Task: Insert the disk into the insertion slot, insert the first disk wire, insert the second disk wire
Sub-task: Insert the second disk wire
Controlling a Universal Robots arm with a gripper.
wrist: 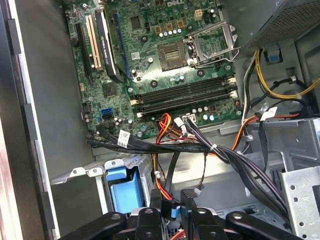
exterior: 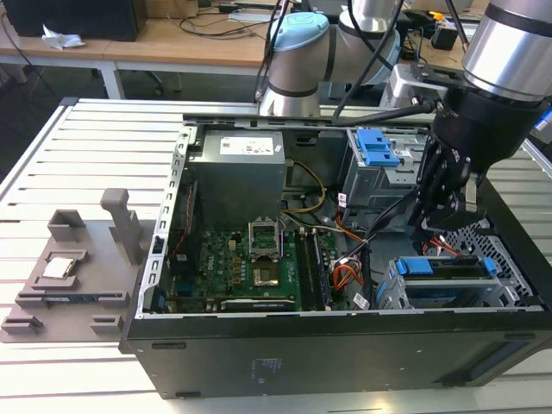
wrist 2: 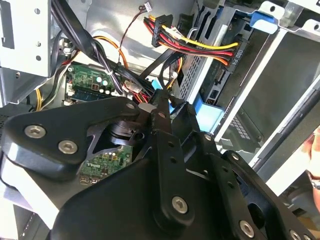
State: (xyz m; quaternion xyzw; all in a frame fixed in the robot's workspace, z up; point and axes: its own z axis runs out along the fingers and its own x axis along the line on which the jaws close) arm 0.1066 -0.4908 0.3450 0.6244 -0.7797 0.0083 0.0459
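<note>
The disk (exterior: 448, 266), in its bright blue carrier, lies inside the insertion slot (exterior: 390, 291), the silver cage at the case's front corner on the exterior view's right. My gripper (exterior: 426, 226) hangs just above the cage's inner end, its fingers still part open. The first disk wire (exterior: 440, 246), thin and red, trails out right below the fingertips. The blue carrier (wrist: 122, 192) shows beside my gripper (wrist: 172, 215) in the first wrist view, and the carrier (wrist 2: 209, 116) lies just past my gripper (wrist 2: 167, 102) in the second wrist view.
A taller grey cage with a blue latch (exterior: 377, 147) stands behind the gripper. An orange-yellow-black wire bundle (wrist 2: 200, 47) ends in a black plug near the cage. Black cables (wrist: 200, 147) cross over the motherboard (exterior: 250, 267). A grey fixture (exterior: 78, 267) sits outside the case.
</note>
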